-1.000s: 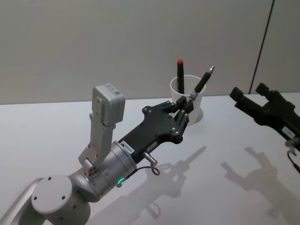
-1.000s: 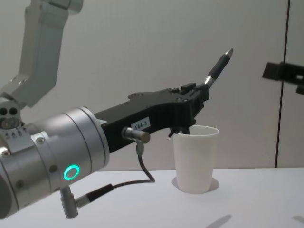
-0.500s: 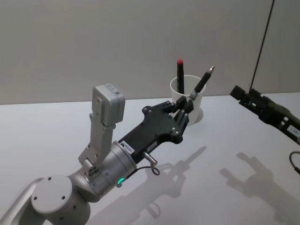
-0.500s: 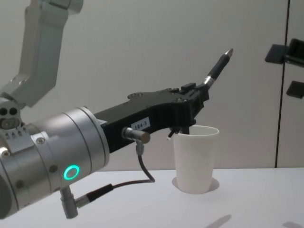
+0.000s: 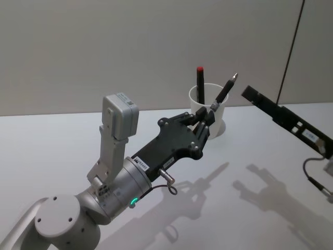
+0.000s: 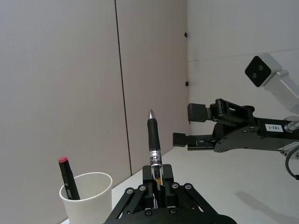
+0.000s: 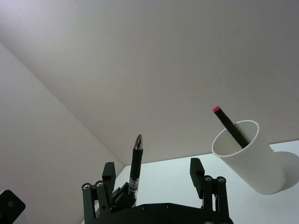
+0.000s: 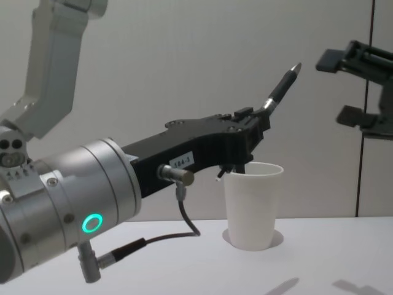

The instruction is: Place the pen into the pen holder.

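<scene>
The right claw (image 8: pixel 331 88) has swung in from the far right and climbed, while the left arm has not shifted at all. It now hangs with its fingers spread wide, about level with the pen's upper half and still well apart from it on the right.

The left claw (image 5: pixel 205 122) is clamped on the lower end of the pen (image 8: pixel 281 86). The pen slants up and to the right, silver tip uppermost, above the near rim of the pen holder (image 8: pixel 253 206). The holder stands on the surface (image 5: pixel 62 151) at the far side and already has a red-capped marker (image 5: pixel 200 86) leaning in it.

I read this as the approach to a hand-over, not yet the drop itself. To do it well, I want the right fingers straddling the bare barrel above the left fingers, squared to the pen's slant so it does not twist when they close. I would let the left grip go only once the right one is firm. Then I would bring the pen upright over the open side of the holder, away from the marker, and lower it without nudging the light cup.
</scene>
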Robot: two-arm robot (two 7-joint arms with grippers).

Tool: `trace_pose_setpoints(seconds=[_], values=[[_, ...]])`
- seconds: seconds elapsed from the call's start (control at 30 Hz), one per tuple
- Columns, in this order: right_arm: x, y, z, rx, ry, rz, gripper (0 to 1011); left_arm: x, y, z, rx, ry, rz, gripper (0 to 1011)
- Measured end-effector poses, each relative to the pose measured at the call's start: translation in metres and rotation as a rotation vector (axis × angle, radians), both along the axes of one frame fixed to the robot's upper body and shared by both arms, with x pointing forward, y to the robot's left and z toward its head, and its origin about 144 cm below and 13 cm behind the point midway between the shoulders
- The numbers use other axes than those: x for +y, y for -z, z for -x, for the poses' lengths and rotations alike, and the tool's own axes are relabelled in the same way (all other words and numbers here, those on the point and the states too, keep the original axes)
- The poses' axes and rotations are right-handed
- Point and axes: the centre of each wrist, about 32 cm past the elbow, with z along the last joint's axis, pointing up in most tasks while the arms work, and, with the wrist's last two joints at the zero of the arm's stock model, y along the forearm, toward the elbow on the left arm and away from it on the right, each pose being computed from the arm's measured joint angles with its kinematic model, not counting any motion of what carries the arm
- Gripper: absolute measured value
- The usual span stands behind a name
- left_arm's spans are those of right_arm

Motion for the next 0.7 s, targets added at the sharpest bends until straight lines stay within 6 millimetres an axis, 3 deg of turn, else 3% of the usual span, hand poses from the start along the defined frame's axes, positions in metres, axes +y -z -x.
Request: trace_pose_setpoints(seconds=[0.7], values=[[0.029, 0.001, -0.018, -0.009, -0.071, -0.047, 1001, 0.000, 0.000, 0.000, 0.000, 0.000, 0.000, 134]])
